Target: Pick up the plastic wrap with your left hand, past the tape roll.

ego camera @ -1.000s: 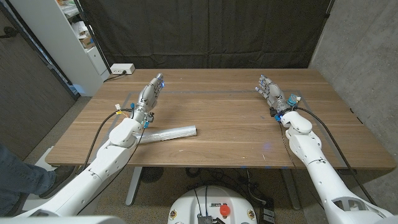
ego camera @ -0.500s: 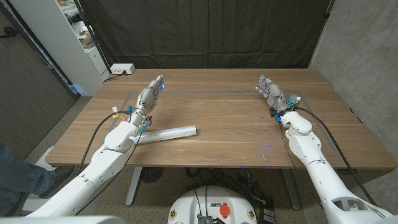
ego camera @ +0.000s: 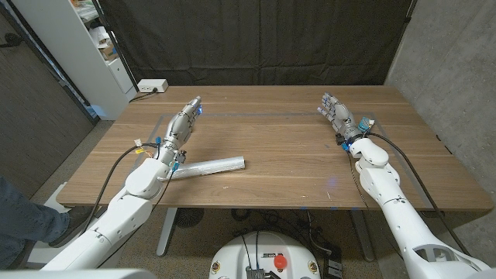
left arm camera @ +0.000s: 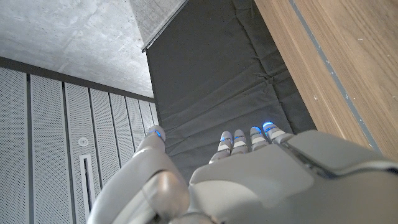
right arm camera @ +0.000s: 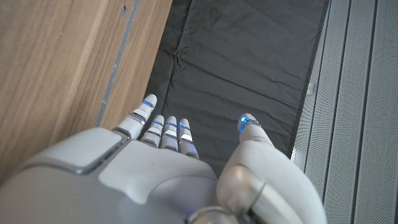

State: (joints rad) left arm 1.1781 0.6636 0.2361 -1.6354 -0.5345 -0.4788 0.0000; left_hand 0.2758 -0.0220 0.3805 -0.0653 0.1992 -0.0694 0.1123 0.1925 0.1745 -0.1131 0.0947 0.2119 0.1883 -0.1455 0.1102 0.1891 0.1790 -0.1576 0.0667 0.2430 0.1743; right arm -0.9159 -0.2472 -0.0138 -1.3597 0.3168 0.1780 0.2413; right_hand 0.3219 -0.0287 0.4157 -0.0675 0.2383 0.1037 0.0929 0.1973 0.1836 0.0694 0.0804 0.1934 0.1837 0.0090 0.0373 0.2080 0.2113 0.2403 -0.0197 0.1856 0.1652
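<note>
A: How many things on the table [ego camera: 294, 155]?

B: One roll of plastic wrap [ego camera: 208, 166], a long silvery tube lying on its side at lower left of centre in the head view. One white power strip on the table's far left corner. Two robot hands, one per arm. No tape roll that I can make out.

A: Anything off the table?

B: One white shelf unit [ego camera: 93, 46] in the upper left, a black curtain [ego camera: 256, 39] across the top, and a person's leg [ego camera: 23, 217] in jeans at the lower left edge.

A: Where's the wrap relative to the left hand?

B: The left hand [ego camera: 182, 124] sits above and left of the tube in the frame, fingers straight and reaching toward the upper right. It's apart from the wrap; the tube's left end runs under the left wrist and forearm.

A: And the hand's state?

B: Holding nothing, fingers extended side by side with the thumb set off, as its wrist view [left arm camera: 249, 180] also shows.

A: The right one?

B: The right hand [ego camera: 337, 115] is at upper right of the table, well apart from the wrap, fingers spread and empty; its wrist view [right arm camera: 168, 168] shows the same
</note>
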